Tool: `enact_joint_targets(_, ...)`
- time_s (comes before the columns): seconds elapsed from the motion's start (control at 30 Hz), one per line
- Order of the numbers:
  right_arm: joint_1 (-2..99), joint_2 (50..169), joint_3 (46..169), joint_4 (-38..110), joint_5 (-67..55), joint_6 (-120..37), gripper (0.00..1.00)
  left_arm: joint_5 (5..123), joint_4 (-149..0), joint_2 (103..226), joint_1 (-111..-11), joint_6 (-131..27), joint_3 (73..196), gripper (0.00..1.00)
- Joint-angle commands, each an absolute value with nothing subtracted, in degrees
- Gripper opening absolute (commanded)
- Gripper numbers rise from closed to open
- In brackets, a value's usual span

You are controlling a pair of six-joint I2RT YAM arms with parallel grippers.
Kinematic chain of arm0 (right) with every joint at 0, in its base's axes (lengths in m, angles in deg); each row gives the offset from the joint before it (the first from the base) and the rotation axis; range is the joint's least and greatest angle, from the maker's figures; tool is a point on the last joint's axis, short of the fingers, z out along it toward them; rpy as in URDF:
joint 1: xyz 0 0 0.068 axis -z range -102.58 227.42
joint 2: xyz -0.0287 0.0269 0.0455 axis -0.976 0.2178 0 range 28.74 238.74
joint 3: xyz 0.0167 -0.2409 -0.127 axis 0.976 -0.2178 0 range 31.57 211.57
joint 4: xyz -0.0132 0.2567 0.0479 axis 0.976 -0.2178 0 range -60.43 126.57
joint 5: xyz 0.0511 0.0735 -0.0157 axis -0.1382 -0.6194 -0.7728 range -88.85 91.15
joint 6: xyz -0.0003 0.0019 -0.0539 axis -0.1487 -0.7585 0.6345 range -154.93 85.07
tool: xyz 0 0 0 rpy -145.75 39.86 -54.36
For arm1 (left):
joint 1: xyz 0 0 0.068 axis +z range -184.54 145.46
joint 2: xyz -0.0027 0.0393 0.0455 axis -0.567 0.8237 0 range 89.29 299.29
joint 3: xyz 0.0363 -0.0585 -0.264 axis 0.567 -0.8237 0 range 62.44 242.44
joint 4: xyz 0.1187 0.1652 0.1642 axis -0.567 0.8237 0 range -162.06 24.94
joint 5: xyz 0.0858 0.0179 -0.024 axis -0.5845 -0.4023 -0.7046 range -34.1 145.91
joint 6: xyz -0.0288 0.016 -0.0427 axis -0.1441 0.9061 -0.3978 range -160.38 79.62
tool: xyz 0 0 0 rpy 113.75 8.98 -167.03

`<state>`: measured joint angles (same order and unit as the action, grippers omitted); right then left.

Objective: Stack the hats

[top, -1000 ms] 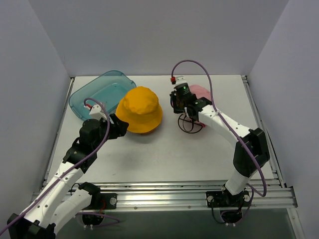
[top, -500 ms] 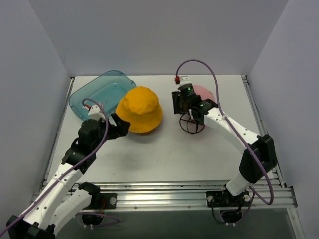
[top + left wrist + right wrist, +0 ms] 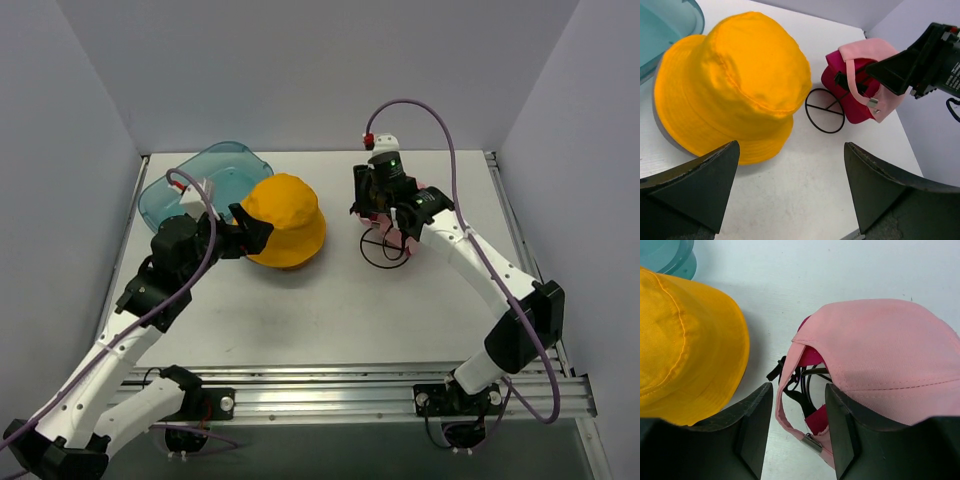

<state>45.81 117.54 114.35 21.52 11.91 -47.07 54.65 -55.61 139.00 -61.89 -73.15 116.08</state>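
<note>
The yellow-orange bucket hat (image 3: 286,219) (image 3: 735,85) rests crown-up on the table. My left gripper (image 3: 255,236) (image 3: 790,200) is at its near-left brim, open wide with only bare table between the fingers. A light pink cap (image 3: 880,345) (image 3: 867,55) lies over a magenta cap (image 3: 812,356) (image 3: 850,107) on a black wire stand (image 3: 383,250) (image 3: 826,111). My right gripper (image 3: 386,214) (image 3: 797,435) hovers just above them. Its jaws stand apart, and the pink cap's back strap (image 3: 785,390) hangs loose between them. From above, the right gripper hides most of both caps.
A translucent teal tub (image 3: 200,182) (image 3: 665,30) sits at the back left, just behind the yellow hat. Grey walls close in the table on three sides. A metal rail (image 3: 380,385) runs along the near edge.
My right gripper has opened off the pink cap's strap and risen. My left gripper has opened wide and risen toward the yellow hat.
</note>
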Motion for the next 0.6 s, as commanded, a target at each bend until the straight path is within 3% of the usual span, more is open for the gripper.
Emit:
enact_joint_targets(0.0,46.0,114.0,116.0,18.8,13.4,-46.5,0.43,55.3,-54.7,140.7,-64.5,-71.2,121.7,0.94)
enact_joint_targets(0.17,45.6,106.6,113.9,21.5,9.6,-48.1,0.48,53.8,-52.6,142.1,-70.7,-68.2,126.6,0.94)
enact_joint_targets(0.37,45.6,94.6,105.4,27.6,5.6,-50.1,0.76,52.9,-49.0,143.8,-78.9,-63.3,129.9,0.94)
enact_joint_targets(0.43,45.5,89.9,103.1,29.6,5.3,-50.7,0.88,51.0,-48.6,143.0,-82.3,-63.1,129.1,0.94)
enact_joint_targets(0.47,45.4,88.5,100.8,30.2,5.3,-51.6,1.00,49.9,-48.7,142.6,-83.0,-63.2,127.8,0.94)
enact_joint_targets(0.57,45.4,84.0,97.2,31.4,4.1,-53.6,1.00,50.2,-49.6,140.1,-84.8,-63.1,124.9,0.94)
